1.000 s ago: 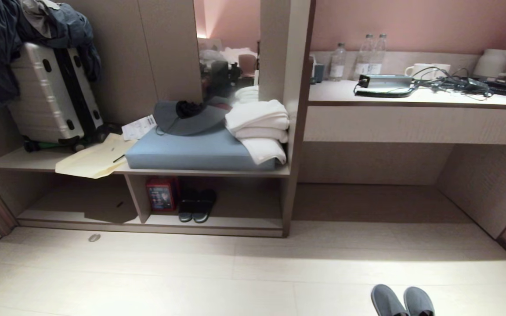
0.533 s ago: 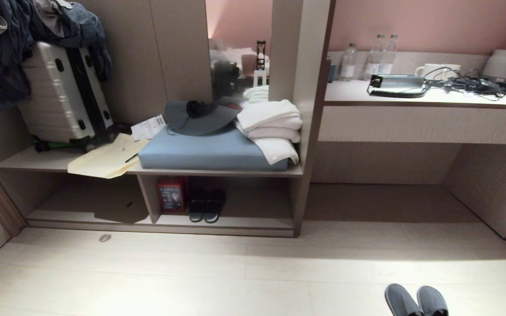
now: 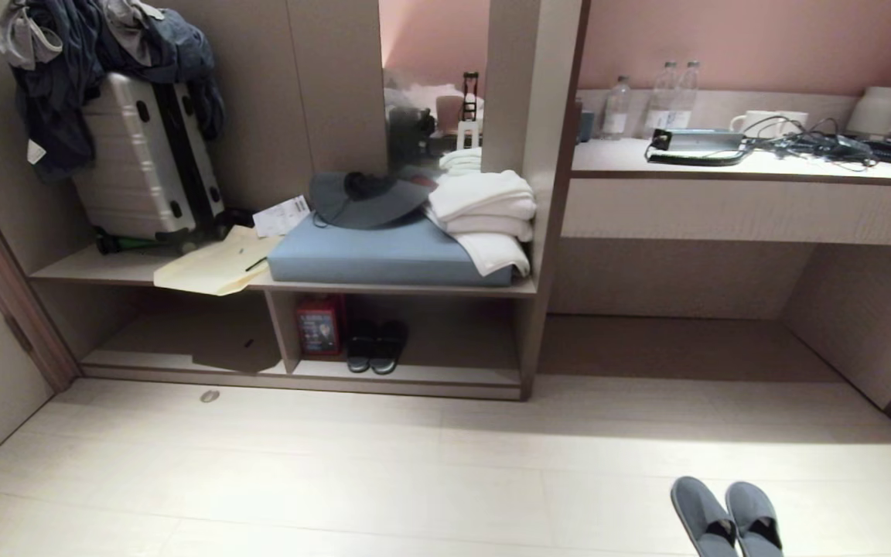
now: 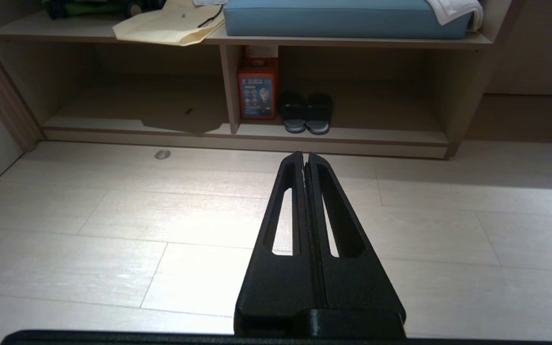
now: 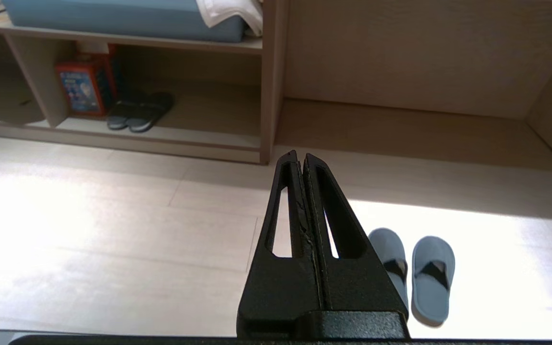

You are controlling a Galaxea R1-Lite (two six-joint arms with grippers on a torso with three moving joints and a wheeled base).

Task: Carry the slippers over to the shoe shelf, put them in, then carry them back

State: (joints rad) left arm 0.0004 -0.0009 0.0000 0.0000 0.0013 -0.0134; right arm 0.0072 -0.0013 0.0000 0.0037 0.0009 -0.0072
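Bare floor [image 3: 414, 472] lies open before the shoe shelf [image 3: 407, 374]; its left bay is free. A red box [image 3: 319, 326] and dark slippers [image 3: 377, 346] crowd the right bay's left end.

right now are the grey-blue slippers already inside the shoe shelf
No, the slippers lie side by side on the open floor, well away from the shoe shelf, whose cubby holds only a darker pair.

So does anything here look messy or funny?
Yes: the slippers sit alone on the open floor, far from the shoe shelf. A yellow envelope droops over the bench edge, and clothes are heaped on the suitcase.
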